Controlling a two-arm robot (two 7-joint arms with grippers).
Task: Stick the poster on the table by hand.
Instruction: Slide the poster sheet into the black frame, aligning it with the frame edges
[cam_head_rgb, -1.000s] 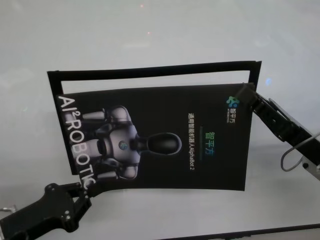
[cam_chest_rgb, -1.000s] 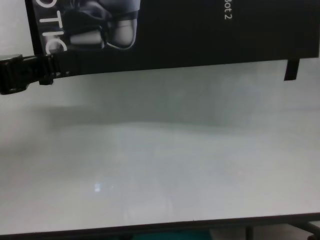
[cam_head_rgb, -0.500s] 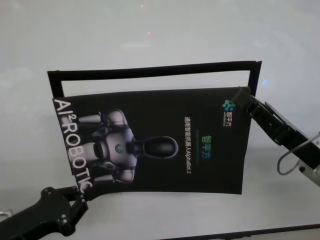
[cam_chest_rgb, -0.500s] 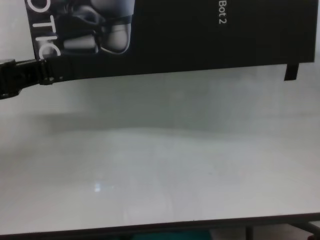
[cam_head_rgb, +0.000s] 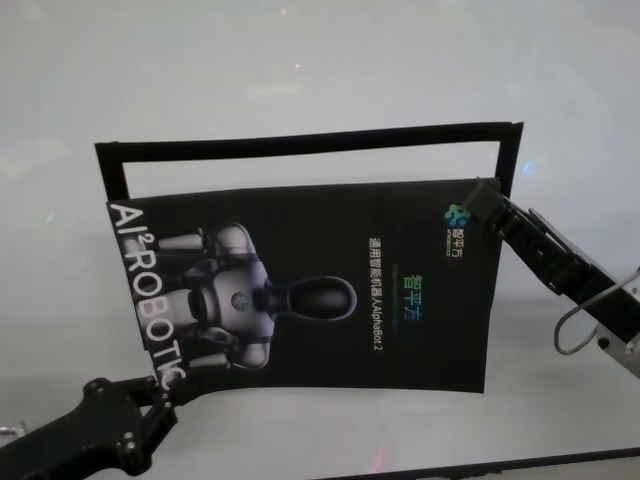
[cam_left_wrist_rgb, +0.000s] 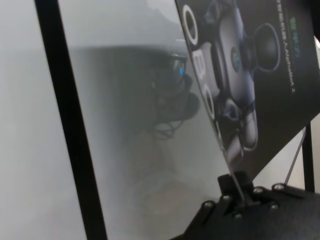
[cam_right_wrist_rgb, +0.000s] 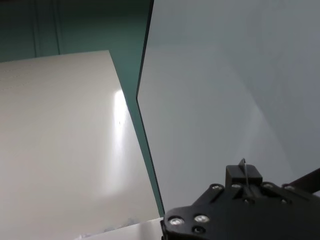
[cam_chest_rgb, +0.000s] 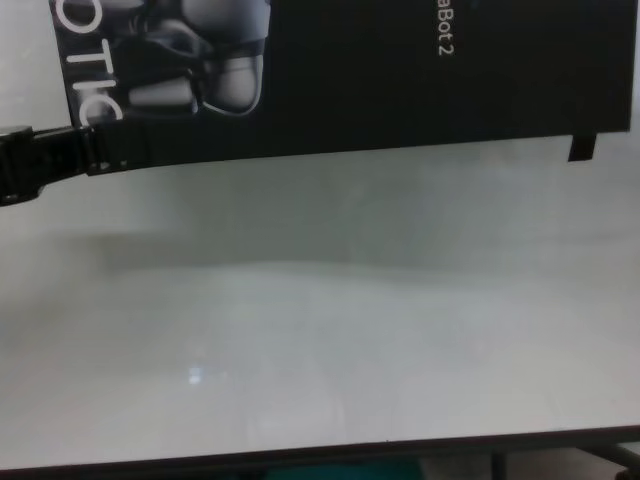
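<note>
The poster (cam_head_rgb: 320, 290), a glossy black sheet with a grey-white robot picture and white lettering, hangs slightly bowed over the white table (cam_head_rgb: 300, 60). My left gripper (cam_head_rgb: 165, 385) is shut on its near-left corner. My right gripper (cam_head_rgb: 482, 195) is shut on its far-right corner. The chest view shows the poster's lower edge (cam_chest_rgb: 380, 70) above the table (cam_chest_rgb: 320, 330), with the left gripper (cam_chest_rgb: 95, 155) pinching it. The left wrist view shows the poster (cam_left_wrist_rgb: 250, 75) rising from the left gripper (cam_left_wrist_rgb: 240, 192). The right wrist view shows the right gripper (cam_right_wrist_rgb: 243, 181) clamped on a thin sheet edge.
A narrow black strip frame (cam_head_rgb: 310, 143) lies on the table behind the poster, with short legs at the left (cam_head_rgb: 110, 170) and right (cam_head_rgb: 510, 155). One strip shows in the left wrist view (cam_left_wrist_rgb: 70, 125). The table's dark front edge (cam_chest_rgb: 320, 455) is near.
Both grippers have carried the poster a little toward the table's near side and lower; its near edge sits lower in both views. Both grips are unchanged.
</note>
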